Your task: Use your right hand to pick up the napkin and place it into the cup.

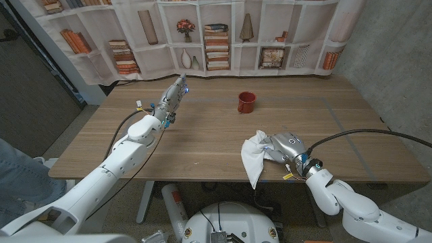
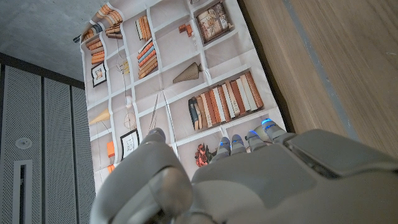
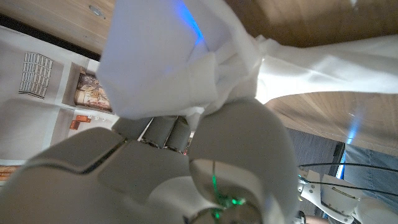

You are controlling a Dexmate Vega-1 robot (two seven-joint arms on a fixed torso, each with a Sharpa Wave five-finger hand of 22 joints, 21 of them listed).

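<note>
The right hand [image 1: 283, 150] grips the crumpled white cloth napkin [image 1: 256, 155] near the wooden table's [image 1: 202, 135] front edge — fingers closed in the bunched fabric, its tail hanging over the edge. The small red cup [image 1: 246, 102] stands upright, well apart toward the table's far side. The left hand [image 1: 173, 96] is held out over the far left of the table — fingers straight, together, holding nothing.

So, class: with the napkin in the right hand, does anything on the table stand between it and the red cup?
Nothing visible does. The right hand holds the napkin near the table's front edge, and only bare table lies between it and the cup. The left hand is off to the side.
</note>
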